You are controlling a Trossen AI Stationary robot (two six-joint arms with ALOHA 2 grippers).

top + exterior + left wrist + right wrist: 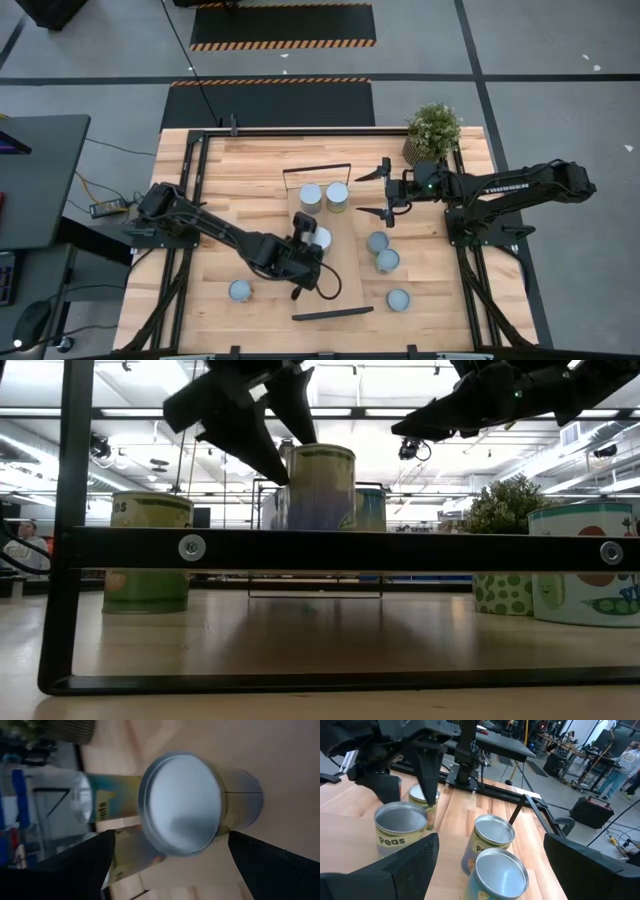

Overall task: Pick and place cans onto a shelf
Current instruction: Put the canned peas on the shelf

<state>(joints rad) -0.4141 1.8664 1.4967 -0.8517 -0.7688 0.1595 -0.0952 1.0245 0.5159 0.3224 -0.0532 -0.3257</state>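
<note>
The shelf lies along the table's middle. Two cans stand at its far end. A third can stands upright near the shelf's middle. My left gripper is open, with one finger on each side of this can and a gap showing at each. My right gripper is open and empty, above the shelf's right edge beside the two far cans. Three cans stand on the table right of the shelf. One can stands left of it.
A potted plant stands at the table's far right corner, behind my right arm. Thin black frames rise at the shelf's far end and near end. Black rails run along the table's left and right sides.
</note>
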